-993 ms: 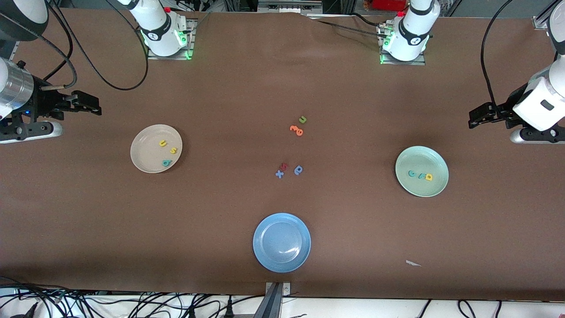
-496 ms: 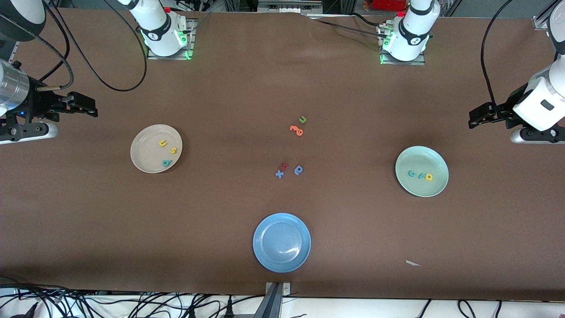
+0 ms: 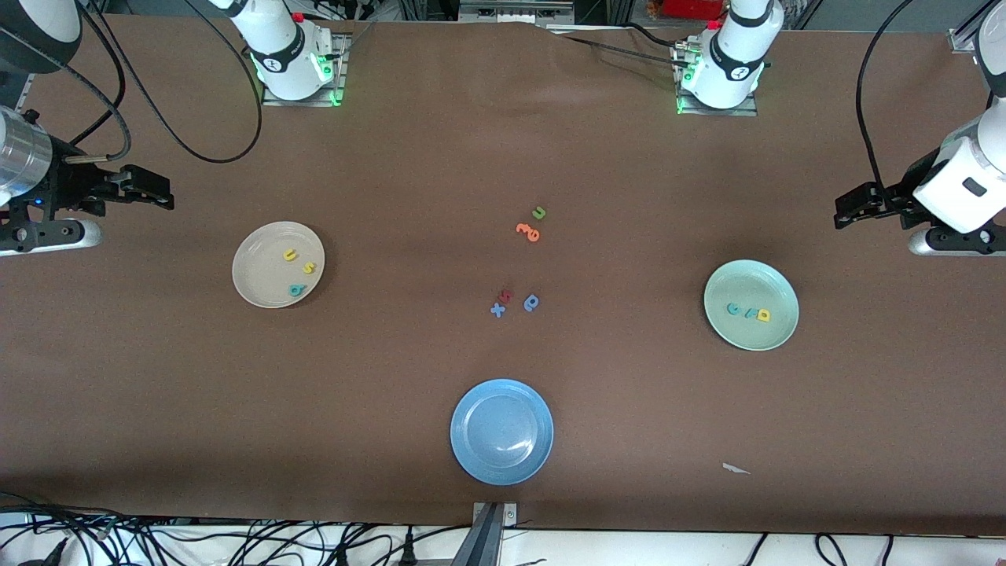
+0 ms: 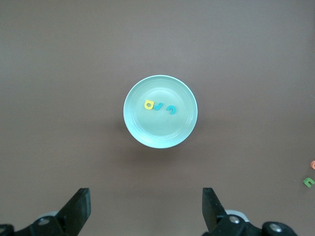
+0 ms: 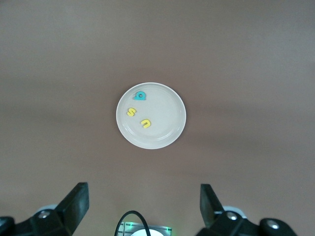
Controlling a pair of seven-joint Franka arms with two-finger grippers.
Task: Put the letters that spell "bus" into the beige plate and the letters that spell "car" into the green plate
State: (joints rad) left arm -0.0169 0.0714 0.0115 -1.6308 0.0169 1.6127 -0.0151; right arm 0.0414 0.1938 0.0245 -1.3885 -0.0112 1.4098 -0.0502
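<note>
Parked wide at the table's two ends: right gripper (image 3: pixel 161 194) drawn slightly farther out toward its end than a second ago, left gripper (image 3: pixel 847 211) unmoved, both spread open and empty. Unchanged: yellow "u" (image 3: pixel 290 255), yellow "s" (image 3: pixel 310 267), teal "b" (image 3: pixel 296 290) in the beige plate (image 3: pixel 255 283); teal "c" (image 3: pixel 732 309), teal "r" (image 3: pixel 748 314), yellow "a" (image 3: pixel 763 315) in the green plate (image 3: pixel 747 336).
</note>
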